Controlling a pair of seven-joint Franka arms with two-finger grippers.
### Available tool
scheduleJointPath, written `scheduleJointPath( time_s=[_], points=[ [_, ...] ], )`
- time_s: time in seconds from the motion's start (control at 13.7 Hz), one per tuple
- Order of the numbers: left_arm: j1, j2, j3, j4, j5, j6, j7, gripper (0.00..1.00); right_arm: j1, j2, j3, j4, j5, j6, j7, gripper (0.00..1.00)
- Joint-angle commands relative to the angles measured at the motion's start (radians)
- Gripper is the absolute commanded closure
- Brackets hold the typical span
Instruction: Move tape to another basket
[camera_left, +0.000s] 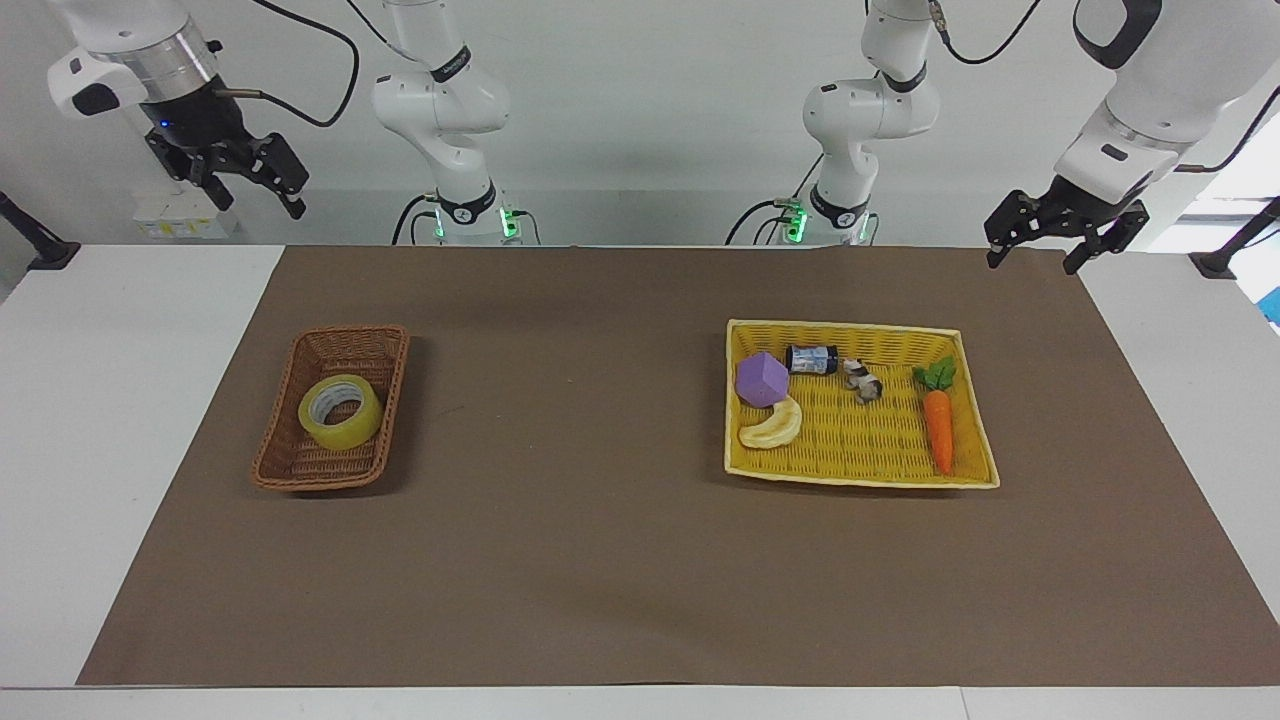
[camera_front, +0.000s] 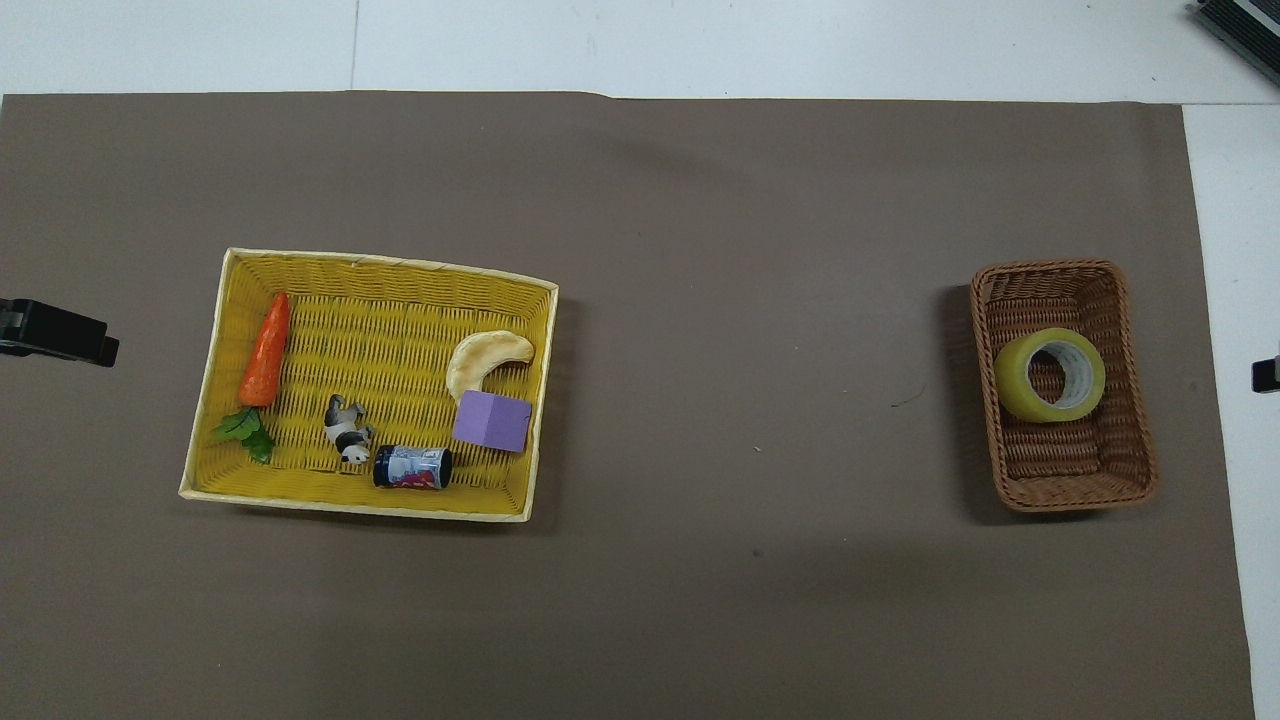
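Fingers of both grippers are seen spread apart, with nothing held between them. The tape (camera_left: 341, 411) is found lying flat in the brown wicker basket (camera_left: 290, 468), toward its end away from the robots. The right gripper (camera_left: 238, 176) is held high in the air, at the right arm's end of the table, well apart from that basket. The left gripper (camera_left: 1060, 230) is raised at the left arm's end of the table, well apart from the basket. A yellow woven tray (camera_left: 862, 334) is set well apart from the basket toward the left arm's end, holding a toy carrot (camera_left: 937, 428), purple block (camera_left: 761, 380), crescent toy (camera_left: 771, 427), small jar (camera_left: 811, 359) and animal figurine (camera_left: 863, 381).
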Motion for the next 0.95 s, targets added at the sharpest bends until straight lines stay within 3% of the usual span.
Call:
scheduleJointPath(
  time_s=[0.0,0.22,0.88],
  points=[
    [-0.019,-0.007,0.015,0.001,0.014,0.006,0.01,0.0,0.019,0.004,0.009,-0.002,-0.052,0.034,0.001,0.0],
    [-0.021,-0.012,0.015,-0.006,0.008,0.015,-0.005,0.0,0.074,-0.004,0.009,-0.019,-0.091,0.08,-0.003,0.0],
    [-0.019,-0.016,0.015,-0.014,0.006,0.048,-0.004,0.0,0.075,-0.008,0.014,-0.014,-0.029,0.071,0.011,0.0]
  ],
)
